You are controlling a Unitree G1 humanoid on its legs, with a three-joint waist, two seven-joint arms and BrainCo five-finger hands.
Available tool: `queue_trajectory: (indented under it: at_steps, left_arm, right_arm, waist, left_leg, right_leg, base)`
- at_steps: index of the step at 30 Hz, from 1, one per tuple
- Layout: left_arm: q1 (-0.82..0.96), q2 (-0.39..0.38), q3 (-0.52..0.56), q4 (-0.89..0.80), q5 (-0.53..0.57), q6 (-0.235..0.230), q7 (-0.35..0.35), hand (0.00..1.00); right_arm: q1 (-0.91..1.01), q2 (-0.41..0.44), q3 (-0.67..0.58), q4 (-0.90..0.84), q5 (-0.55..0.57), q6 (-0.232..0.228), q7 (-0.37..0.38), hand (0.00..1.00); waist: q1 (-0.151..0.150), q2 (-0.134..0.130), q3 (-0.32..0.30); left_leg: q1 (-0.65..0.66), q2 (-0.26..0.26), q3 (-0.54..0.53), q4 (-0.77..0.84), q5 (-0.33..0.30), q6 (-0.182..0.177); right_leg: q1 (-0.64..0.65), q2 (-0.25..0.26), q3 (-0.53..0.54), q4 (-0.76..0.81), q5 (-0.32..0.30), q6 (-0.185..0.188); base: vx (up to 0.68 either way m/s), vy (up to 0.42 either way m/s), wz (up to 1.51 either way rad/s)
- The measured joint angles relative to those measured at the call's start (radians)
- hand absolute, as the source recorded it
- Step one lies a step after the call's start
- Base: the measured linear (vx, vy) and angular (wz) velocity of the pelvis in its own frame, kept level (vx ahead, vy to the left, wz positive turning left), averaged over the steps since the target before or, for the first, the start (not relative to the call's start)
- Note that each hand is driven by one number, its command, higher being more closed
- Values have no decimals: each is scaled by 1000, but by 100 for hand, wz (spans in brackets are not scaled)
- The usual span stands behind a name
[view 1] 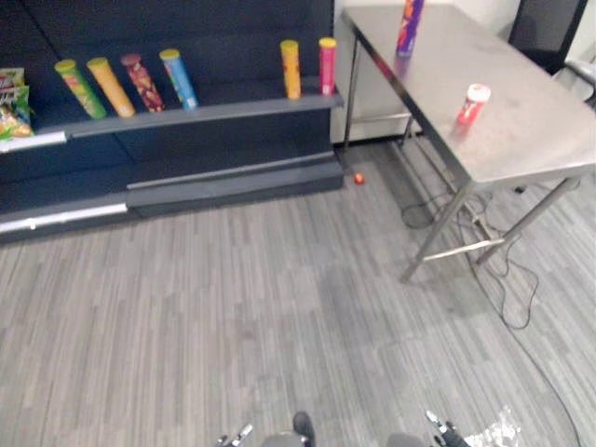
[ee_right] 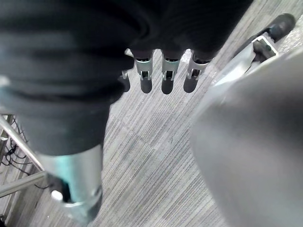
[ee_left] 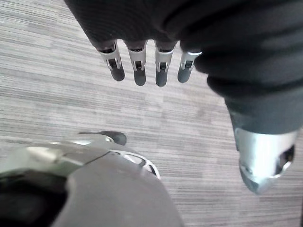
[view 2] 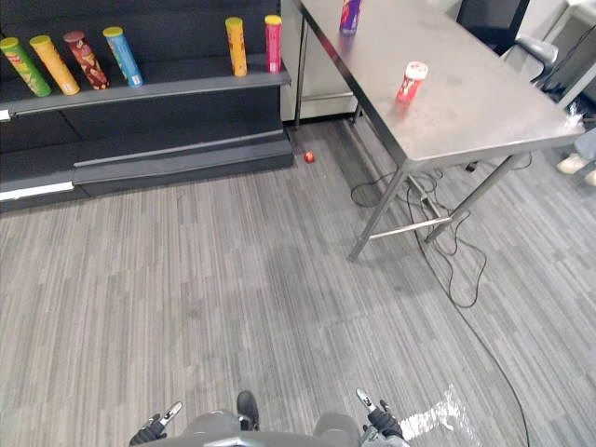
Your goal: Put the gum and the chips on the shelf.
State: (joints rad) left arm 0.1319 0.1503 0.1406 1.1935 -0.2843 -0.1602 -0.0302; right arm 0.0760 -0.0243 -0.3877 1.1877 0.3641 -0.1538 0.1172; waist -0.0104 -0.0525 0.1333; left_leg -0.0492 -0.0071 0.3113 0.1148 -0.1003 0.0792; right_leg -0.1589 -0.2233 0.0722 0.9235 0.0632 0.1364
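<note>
Left eye view: the gum (view 1: pixel 473 102), a small red tub with a white cap, stands upright on the steel table (view 1: pixel 531 140) ahead on my right. The chips (view 1: pixel 409 26), a purple can, stand farther back on the same table, near its left edge and well apart from the gum. The dark shelf (view 1: pixel 214 112) runs along the wall to my left. Six other cans (view 1: pixel 177 79) lean or stand on it, and snack bags (view 1: pixel 11 102) sit at its left end. A small red ball (view 1: pixel 358 178) lies on the floor (view 1: pixel 233 298) just beside the shelf's right corner.

Right eye view: my left hand (view 2: pixel 160 426) and right hand (view 2: pixel 377 416) hang low at my sides, far from table and shelf.

Left wrist view: my fingers (ee_left: pixel 139 71) point down at the floor, straight, with the thumb (ee_left: pixel 260 156) set apart. I hold nothing.

Right wrist view: the same pose, fingers relaxed and straight, and this hand is empty too.
</note>
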Motion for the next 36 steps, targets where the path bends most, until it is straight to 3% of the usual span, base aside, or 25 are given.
queue_trajectory:
  at_steps: [2, 4, 6, 8, 11, 12, 13, 14, 17, 19, 20, 21, 23, 26, 27, 28, 30, 32, 33, 34, 35, 36]
  left_arm:
    - [2, -5, -18, 1, 7, 3, 0, 0]
    - [-1, -18, -17, 8, 17, 8, -1, 0]
    - [-12, -28, 2, 23, 26, 8, -5, 0]
    - [-15, -43, 38, 25, 29, 9, -12, 0]
    - [-8, -64, 117, 21, 30, 10, -17, 0]
    - [-8, -69, 132, 19, 31, 10, -16, 0]
    - [-10, -90, 160, 21, 31, 11, -17, 0]
    - [-15, -117, 174, 7, 31, 6, -22, 0]
    - [-26, -153, 183, -12, 31, 4, -25, 0]
    - [-32, -164, 185, -18, 31, 4, -27, 0]
    - [-35, -172, 187, -29, 31, 3, -28, 0]
    - [-44, -174, 194, -50, 32, 3, -31, 0]
    - [-51, -172, 202, -66, 31, 5, -29, 0]
    - [-48, -172, 200, -82, 28, 5, -28, 0]
    - [-48, -163, 200, -85, 22, -1, -29, 0]
    - [-47, -155, 200, -88, 20, -5, -29, 0]
    - [-48, -150, 197, -97, 11, -14, -32, 0]
    - [-48, -148, 187, -99, 11, -18, -32, 0]
    - [-47, -150, 187, -98, 12, -25, -29, 0]
    - [-46, -153, 191, -98, 12, -28, -24, 0]
    - [-47, -147, 194, -98, 10, -28, -23, 0]
    - [-46, -132, 192, -97, 12, -28, -16, 0]
  right_arm:
    - [10, -14, 1, -7, 1, -1, -1, 0]
    - [32, -26, 3, -14, 8, -2, -1, 0]
    - [49, -26, 3, -12, 8, -1, -1, 0]
    - [56, -28, -2, -12, 11, 1, -2, 0]
    - [59, -24, 6, -19, 10, 0, -3, 0]
    - [62, -20, 7, -27, 10, 1, -3, 0]
    - [74, -29, 4, -43, 9, -1, -3, 0]
    - [70, -38, 6, -57, 8, -2, -2, 0]
    - [76, -40, 7, -74, 7, -4, -1, 0]
    - [73, -44, 7, -73, 7, -4, -2, 0]
    - [75, -45, 7, -73, 7, -2, -2, 0]
    - [77, -46, 11, -74, 4, 0, -2, 0]
    - [80, -50, 21, -75, 2, 0, -4, 0]
    - [78, -49, 27, -79, 8, -1, -5, 0]
    - [75, -44, 27, -80, 10, -1, -6, 0]
    - [73, -42, 27, -80, 10, -1, -6, 0]
    - [63, -35, 26, -81, 10, -2, -8, 0]
    - [64, -33, 26, -82, 10, -3, -12, 0]
    - [65, -34, 27, -86, 10, -3, -17, 0]
    - [66, -34, 34, -92, 9, -4, -25, 0]
    - [66, -31, 38, -87, 8, -3, -28, 0]
    - [65, -13, 41, -85, 8, -3, -27, 0]
  waist:
    - [-8, 17, 8]
    - [-20, 43, 8]
    - [-22, 56, 11]
    - [-24, 70, 16]
    - [-27, 64, 20]
    - [-26, 64, 23]
    - [-21, 77, 26]
    - [-14, 100, 22]
    - [-17, 111, 12]
    - [-17, 128, 3]
    - [-18, 120, 6]
    - [-18, 125, 2]
    - [-14, 113, 10]
    - [-13, 111, 13]
    - [-10, 102, 14]
    - [-7, 98, 13]
    - [7, 84, 11]
    - [11, 82, 10]
    - [11, 84, 9]
    - [16, 83, 6]
    - [17, 79, 1]
    - [7, 50, -16]
  left_leg:
    - [63, -4, -17, -20, -30, 4]
    - [131, 4, -51, -28, -69, -9]
    - [164, 25, -81, -28, -92, -28]
    - [195, 57, -104, -40, -111, -56]
    - [271, 109, -119, -52, -169, -136]
    - [289, 115, -120, -56, -181, -149]
    - [324, 142, -116, -67, -189, -163]
    - [333, 162, -98, -66, -161, -165]
    - [363, 192, -105, -50, -73, -180]
    - [360, 213, -112, 5, -36, -199]
    - [314, 232, -139, 119, -23, -217]
    - [221, 249, -197, 315, 11, -266]
    - [91, 261, -262, 592, 118, -318]
    - [-33, 290, -192, 826, 51, -298]
    - [-84, 308, -118, 847, -21, -254]
    - [-105, 313, -93, 830, -47, -233]
    - [-158, 313, -26, 631, -93, -182]
    - [-155, 308, -16, 414, -72, -151]
    - [-152, 307, -25, 249, -25, -111]
    - [-152, 303, -31, 181, 63, -146]
    - [-147, 279, -17, 187, 55, -164]
    - [-147, 244, -7, 184, 33, -158]
  right_leg:
    - [-45, 2, -74, 76, -91, -18]
    - [-110, 4, -211, 33, -225, -75]
    - [-144, 21, -278, -125, -246, -95]
    - [-174, 56, -290, -339, -230, -82]
    - [-175, 84, -267, -757, -73, -58]
    - [-172, 85, -262, -772, -10, -56]
    - [-171, 117, -270, -721, 43, -97]
    - [-200, 132, -272, -637, -31, -115]
    - [-191, 131, -305, -515, -162, -125]
    - [-154, 137, -325, -505, -208, -127]
    - [-119, 137, -342, -517, -229, -126]
    - [-76, 135, -358, -539, -239, -128]
    - [-14, 132, -368, -568, -252, -142]
    - [86, 133, -366, -619, -260, -146]
    - [148, 122, -361, -657, -261, -144]
    - [166, 115, -358, -669, -260, -138]
    - [206, 71, -338, -693, -261, -86]
    - [227, 38, -331, -693, -272, -46]
    - [238, 14, -325, -682, -295, -10]
    - [242, -10, -306, -660, -319, 30]
    - [249, -27, -291, -660, -322, 40]
    - [250, -43, -266, -675, -320, 43]
  base:
    - [235, 34, 17]
    - [233, -21, 37]
    - [270, -143, 48]
    - [357, -233, 43]
    - [460, -313, 23]
    - [445, -270, 6]
    - [639, -360, -3]
    - [618, -358, 0]
    - [506, -284, 21]
    - [381, -174, 32]
    - [293, -141, 41]
    - [284, -128, 41]
    - [279, -53, 20]
    - [317, 37, -7]
    - [301, 110, -8]
    - [332, 174, -15]
    - [259, 250, -22]
    - [235, 333, -10]
    - [265, 443, -7]
    - [285, 474, -10]
    - [325, 406, 0]
    - [336, 279, -5]
